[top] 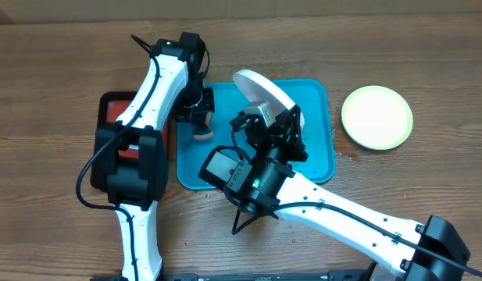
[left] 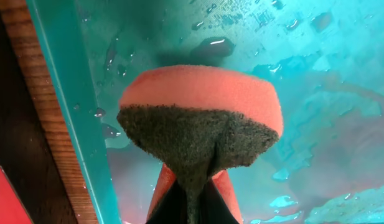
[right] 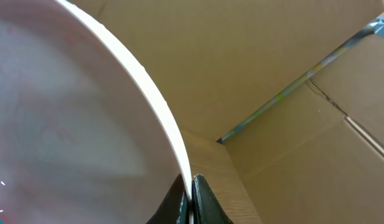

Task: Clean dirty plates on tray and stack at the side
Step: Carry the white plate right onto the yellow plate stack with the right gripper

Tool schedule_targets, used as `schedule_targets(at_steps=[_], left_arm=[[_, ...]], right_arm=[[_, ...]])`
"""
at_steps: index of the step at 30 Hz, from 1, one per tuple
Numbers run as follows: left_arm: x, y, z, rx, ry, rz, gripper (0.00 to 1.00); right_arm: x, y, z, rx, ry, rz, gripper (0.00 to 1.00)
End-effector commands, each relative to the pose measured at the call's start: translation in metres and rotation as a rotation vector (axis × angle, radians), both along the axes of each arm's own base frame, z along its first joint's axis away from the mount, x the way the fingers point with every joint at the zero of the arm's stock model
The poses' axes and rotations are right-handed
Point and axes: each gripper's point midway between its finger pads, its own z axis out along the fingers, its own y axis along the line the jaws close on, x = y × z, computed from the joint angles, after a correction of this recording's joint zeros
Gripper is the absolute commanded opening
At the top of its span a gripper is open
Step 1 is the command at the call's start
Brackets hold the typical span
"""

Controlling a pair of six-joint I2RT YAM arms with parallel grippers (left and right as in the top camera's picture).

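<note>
Progress, judged from the layout: one plate looks done, one is in hand, and stacking has barely begun. No third plate shows in any view.

Left of the blue tray (top: pixel 315 152): a red tray (top: pixel 116 105) touching or just beside it, mostly hidden under the left arm.

Over the tray's left part: the left gripper (left: pixel 190 200) is clamped tight on an orange sponge (left: pixel 201 93), dark scouring face toward the wrist camera. The sponge hangs close over the wet tray floor, near the left rim. Cannot tell if it touches. Water beads and a faint reddish film lie on the floor. The sponge is apart from the held plate.

Over the tray's middle: the right gripper (right: pixel 190 186) is pinched shut on the rim of the white plate (top: pixel 264 92), which is lifted and tilted on edge. Its face is blurred in the wrist view, so smears cannot be judged.

Right of the tray, on the table, well apart: the yellow-green plate (top: pixel 376 117) lies flat, alone, and looks clean.

Left to do, as I judge it: wipe the white plate, then set it on the yellow-green one.
</note>
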Motion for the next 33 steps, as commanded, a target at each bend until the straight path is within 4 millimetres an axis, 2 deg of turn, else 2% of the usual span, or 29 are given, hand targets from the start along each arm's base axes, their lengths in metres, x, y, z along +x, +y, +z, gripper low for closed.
schedule_targets(at_steps=[1, 12, 15, 17, 18, 20, 22, 23, 26, 30, 33], left_arm=[[-0.001, -0.004, -0.002, -0.011, 0.002, -0.006, 0.04], [0.0, -0.004, -0.002, -0.012, -0.002, -0.006, 0.04], [0.001, -0.005, 0.0, -0.015, -0.009, -0.025, 0.05], [0.003, -0.004, 0.004, -0.017, -0.017, -0.036, 0.04], [0.005, -0.004, 0.008, -0.019, -0.026, -0.038, 0.04], [0.014, -0.004, 0.025, -0.028, -0.075, -0.05, 0.04], [0.021, -0.004, 0.046, -0.034, -0.128, -0.05, 0.04], [0.028, -0.002, 0.07, -0.041, -0.192, -0.046, 0.04], [0.034, -0.001, 0.107, -0.048, -0.292, -0.046, 0.04], [0.026, 0.017, 0.142, 0.03, -0.373, -0.035, 0.04], [0.011, 0.037, 0.152, 0.136, -0.356, -0.027, 0.04]], right_arm=[[-0.003, -0.004, 0.011, -0.008, -0.042, -0.005, 0.04], [-0.003, -0.006, 0.01, 0.022, -0.035, -0.008, 0.04], [0.002, -0.008, -0.016, 0.118, 0.084, -0.007, 0.06], [0.003, -0.008, -0.049, 0.215, 0.259, -0.005, 0.06], [0.002, -0.008, -0.059, 0.248, 0.313, -0.006, 0.06], [-0.001, -0.007, -0.089, 0.372, 0.481, -0.017, 0.04], [0.0, -0.01, -0.102, 0.443, 0.551, -0.036, 0.04], [0.002, -0.013, -0.112, 0.523, 0.612, -0.055, 0.04], [0.009, -0.01, -0.129, 0.662, 0.746, -0.032, 0.04], [0.021, -0.007, -0.138, 0.886, 0.893, 0.038, 0.04], [0.035, -0.025, -0.133, 1.054, 0.905, 0.028, 0.04]])
